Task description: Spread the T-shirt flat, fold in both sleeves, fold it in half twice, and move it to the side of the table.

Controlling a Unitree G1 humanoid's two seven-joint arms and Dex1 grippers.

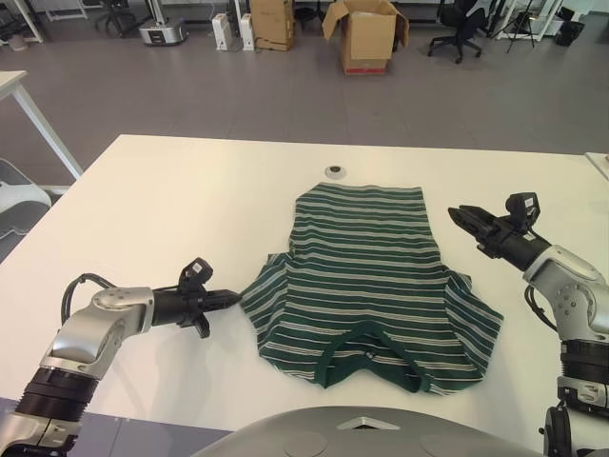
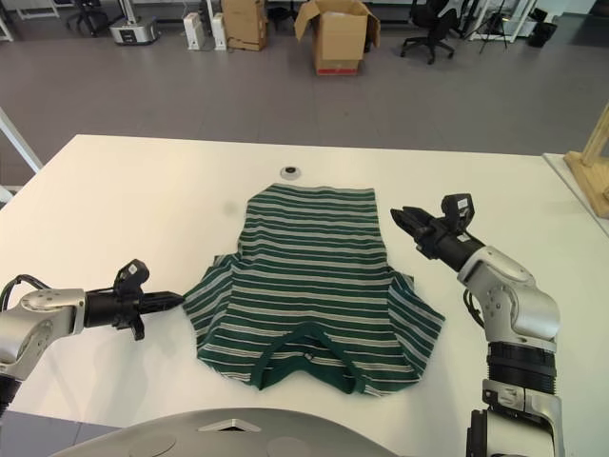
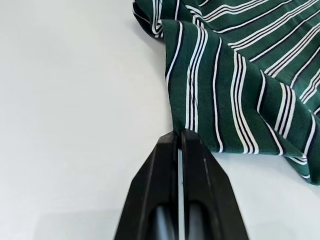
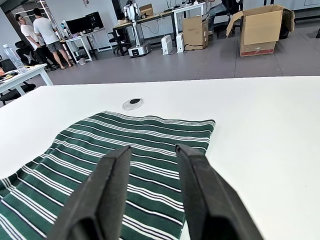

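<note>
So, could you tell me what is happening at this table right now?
The robot is working on a green striped T-shirt lying on the white table, sleeves not yet folded in. Its left gripper, shut, sits at the edge of one sleeve; whether it pinches cloth is unclear. Its right gripper is open beside the shirt's other side, not touching it.

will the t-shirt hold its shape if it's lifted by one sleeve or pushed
Likely floppy: the T-shirt lies with soft folds at its sleeve, so it would sag from a pinch. It looks thin, so light. Pushed on the smooth table, it may bunch.
</note>
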